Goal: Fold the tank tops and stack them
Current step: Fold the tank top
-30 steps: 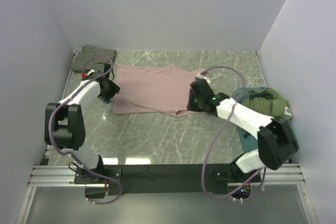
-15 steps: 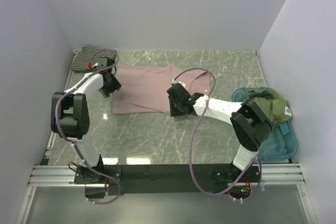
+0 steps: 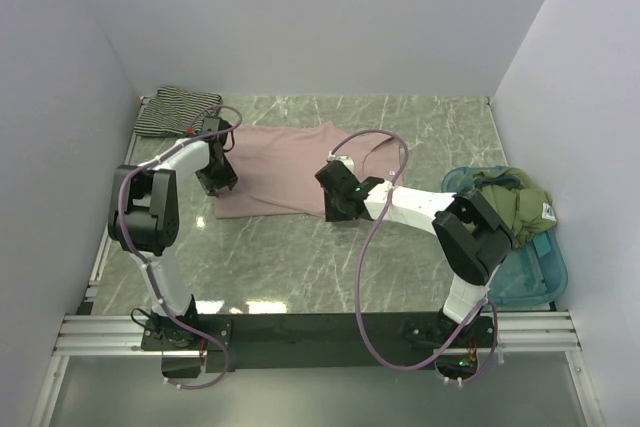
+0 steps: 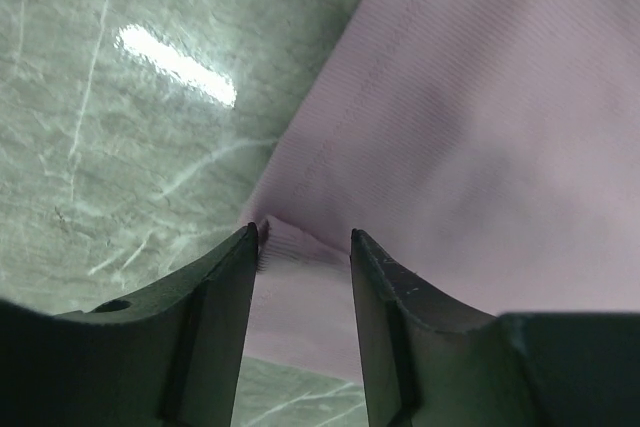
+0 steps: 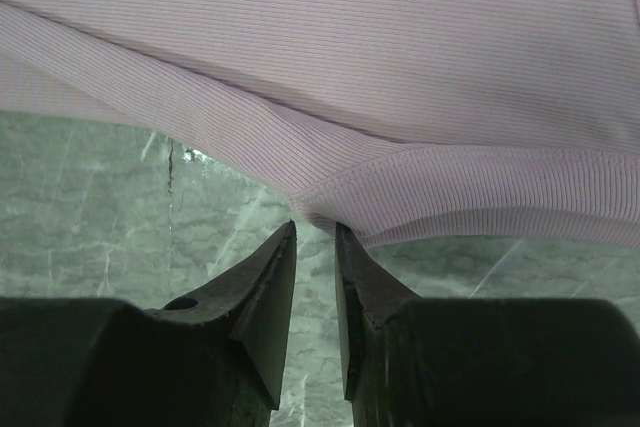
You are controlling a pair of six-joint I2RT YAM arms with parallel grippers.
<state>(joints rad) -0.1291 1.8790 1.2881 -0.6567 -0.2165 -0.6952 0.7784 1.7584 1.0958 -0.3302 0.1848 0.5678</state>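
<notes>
L pincer [image 4: 305,237] parted, astride a fold at the pink top [image 3: 285,167] left edge, not clenched; R pincer [image 5: 315,230] narrowly parted, tips just at the near hem, grasping nothing. The pink top lies spread flat on the worktop [image 3: 300,267]; thin, limp, light, prob. droops & slides; pinch hem corners. Striped top [image 3: 178,109] sits folded, far-left corner.

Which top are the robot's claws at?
The pink tank top, spread flat mid-table: left gripper and right gripper are at its edges. The striped tank top lies folded far left.
</notes>
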